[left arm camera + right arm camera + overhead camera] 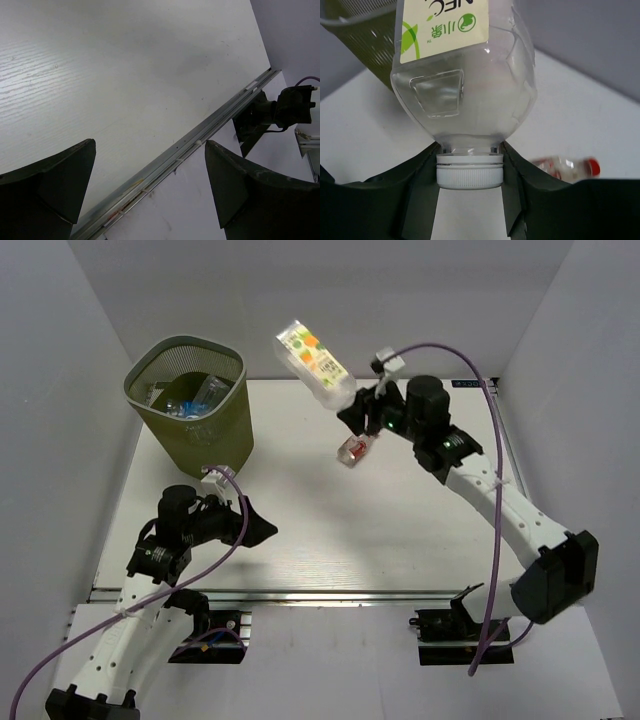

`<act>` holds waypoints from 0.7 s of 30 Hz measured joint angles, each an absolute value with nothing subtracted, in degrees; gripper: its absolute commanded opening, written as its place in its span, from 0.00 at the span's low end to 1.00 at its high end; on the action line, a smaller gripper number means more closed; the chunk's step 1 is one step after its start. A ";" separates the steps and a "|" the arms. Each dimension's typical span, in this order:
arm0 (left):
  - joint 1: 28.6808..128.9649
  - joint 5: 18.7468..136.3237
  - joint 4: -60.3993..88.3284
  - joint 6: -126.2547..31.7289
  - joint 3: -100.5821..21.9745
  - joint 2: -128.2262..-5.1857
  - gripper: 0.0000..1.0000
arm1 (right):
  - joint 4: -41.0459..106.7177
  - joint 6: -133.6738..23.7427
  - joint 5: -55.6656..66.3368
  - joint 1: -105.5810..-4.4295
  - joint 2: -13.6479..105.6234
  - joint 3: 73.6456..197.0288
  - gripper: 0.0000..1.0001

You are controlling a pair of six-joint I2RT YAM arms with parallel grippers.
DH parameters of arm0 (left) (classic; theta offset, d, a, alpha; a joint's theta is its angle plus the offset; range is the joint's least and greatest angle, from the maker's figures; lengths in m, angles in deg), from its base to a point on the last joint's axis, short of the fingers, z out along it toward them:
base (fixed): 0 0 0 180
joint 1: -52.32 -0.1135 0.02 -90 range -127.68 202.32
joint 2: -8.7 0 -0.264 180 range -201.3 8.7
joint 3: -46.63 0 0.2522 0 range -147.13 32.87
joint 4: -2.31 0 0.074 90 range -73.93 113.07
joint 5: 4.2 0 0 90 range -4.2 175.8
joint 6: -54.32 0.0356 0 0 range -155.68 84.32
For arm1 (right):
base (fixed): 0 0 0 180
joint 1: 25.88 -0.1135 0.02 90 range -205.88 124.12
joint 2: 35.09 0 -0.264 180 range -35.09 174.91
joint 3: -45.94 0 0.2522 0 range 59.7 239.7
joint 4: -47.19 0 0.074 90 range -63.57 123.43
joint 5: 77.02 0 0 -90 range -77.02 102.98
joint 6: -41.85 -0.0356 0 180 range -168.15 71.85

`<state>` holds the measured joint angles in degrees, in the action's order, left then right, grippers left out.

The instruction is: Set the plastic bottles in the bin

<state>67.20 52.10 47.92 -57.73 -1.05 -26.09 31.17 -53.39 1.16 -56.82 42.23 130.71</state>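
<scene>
My right gripper (pixel 357 403) is shut on the neck of a clear bottle with a yellow-green juice label (pixel 314 362), held in the air above the table, its base pointing up and left. In the right wrist view the bottle (pixel 465 100) fills the frame, its white cap (pixel 469 174) between my fingers. A red-capped bottle (pixel 356 449) lies on the table below it and also shows in the right wrist view (pixel 566 167). The olive mesh bin (pixel 192 406) stands at the back left with several bottles (pixel 192 400) inside. My left gripper (pixel 262 530) is open and empty near the front left.
The table's front metal rail (pixel 200 140) runs below my left gripper. White walls close in the table at the back and sides. The bin's mesh (pixel 365 35) shows behind the held bottle.
</scene>
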 measured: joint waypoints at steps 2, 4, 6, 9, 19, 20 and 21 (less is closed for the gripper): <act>67.20 52.02 47.95 -58.10 -0.52 -25.63 0.99 | 32.35 -52.14 0.68 -58.65 45.79 136.93 0.00; 67.20 51.95 47.99 -58.43 -0.08 -25.23 0.99 | 32.94 -51.24 0.20 -60.55 49.48 142.53 0.00; 67.20 51.91 47.77 -58.80 0.38 -24.86 0.99 | 33.14 -50.52 -0.35 -62.37 53.59 147.99 0.00; 67.20 51.89 47.77 -59.19 1.03 -23.94 0.99 | 33.46 -49.58 -0.91 -65.32 59.93 155.25 0.00; 67.20 51.82 48.95 -59.50 1.53 -21.25 0.99 | 31.76 -47.05 -1.09 -73.10 78.73 174.07 0.27; 67.20 51.80 49.11 -59.50 1.53 -21.28 0.99 | 31.56 -46.78 -0.91 -73.58 80.74 176.56 0.41; 67.20 51.75 49.24 -59.45 1.53 -21.28 0.99 | 30.93 -46.48 -0.69 -74.00 82.66 179.25 0.55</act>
<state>67.20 51.75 49.24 -59.45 1.53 -21.28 30.93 -46.48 -0.69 -74.00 82.66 179.25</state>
